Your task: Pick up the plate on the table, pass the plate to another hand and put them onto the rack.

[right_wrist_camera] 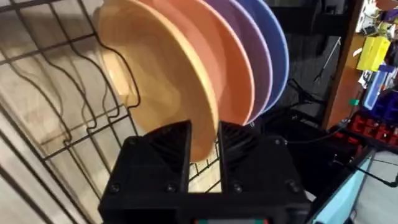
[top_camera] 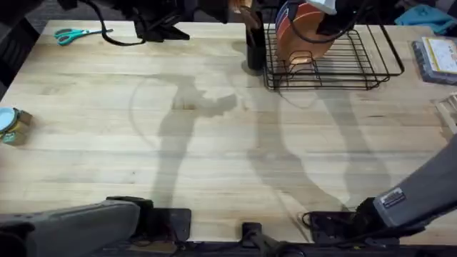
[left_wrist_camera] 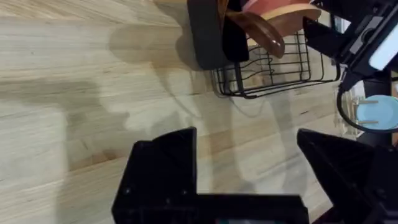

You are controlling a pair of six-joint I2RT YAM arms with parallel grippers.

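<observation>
— Plate (top_camera: 308, 39) from overhead: upright in the rack (top_camera: 357, 68), far edge of the surface (top_camera: 214, 143), under the right arm.

— Left wrist: left jaws (left_wrist_camera: 249, 174) wide, empty, well short.

— Right wrist: right jaws (right_wrist_camera: 204, 149) pinch the plate's (right_wrist_camera: 155, 81) edge, rim running between them.

Right arm stretched far forward, right gripper (right_wrist_camera: 204, 146) nearly closed, pinching a thin edge. Left gripper (left_wrist_camera: 249, 168) high over the surface, fingers (left_wrist_camera: 163, 163) spread wide apart.
</observation>
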